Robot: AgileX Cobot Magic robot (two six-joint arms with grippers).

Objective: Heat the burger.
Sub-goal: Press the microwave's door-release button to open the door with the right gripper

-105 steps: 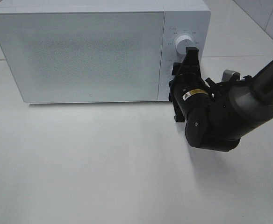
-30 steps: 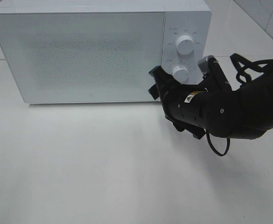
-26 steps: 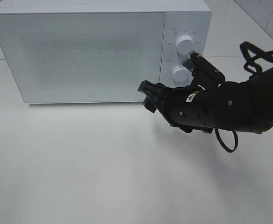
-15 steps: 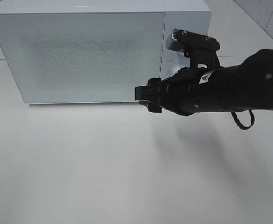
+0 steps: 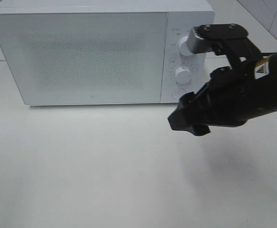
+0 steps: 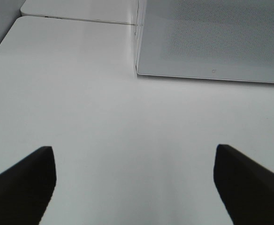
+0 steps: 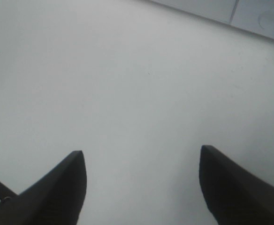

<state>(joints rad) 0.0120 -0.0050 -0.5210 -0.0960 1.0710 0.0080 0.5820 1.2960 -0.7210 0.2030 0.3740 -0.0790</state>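
Observation:
The burger is out of view in every frame. A white microwave [image 5: 81,52] stands at the back of the table with its door closed; its front corner also shows in the left wrist view [image 6: 212,37]. My right gripper [image 5: 188,121] hovers over the table just in front of the microwave's control panel, pointing down and to the left. In the right wrist view my right gripper [image 7: 141,157] is open over bare table, with nothing between its fingers. My left gripper [image 6: 134,152] is open and empty over the table, left of the microwave, and does not show in the exterior view.
The control panel carries an upper knob [image 5: 186,45], a lower knob [image 5: 182,74] and a round button [image 5: 178,93]. White table [image 5: 81,166] spreads in front of the microwave. The microwave's lower edge [image 7: 259,18] shows in the right wrist view.
My right arm has pulled back from the microwave's door edge, risen and swung to the right, uncovering the knobs. The door stays closed. The left gripper has not moved.

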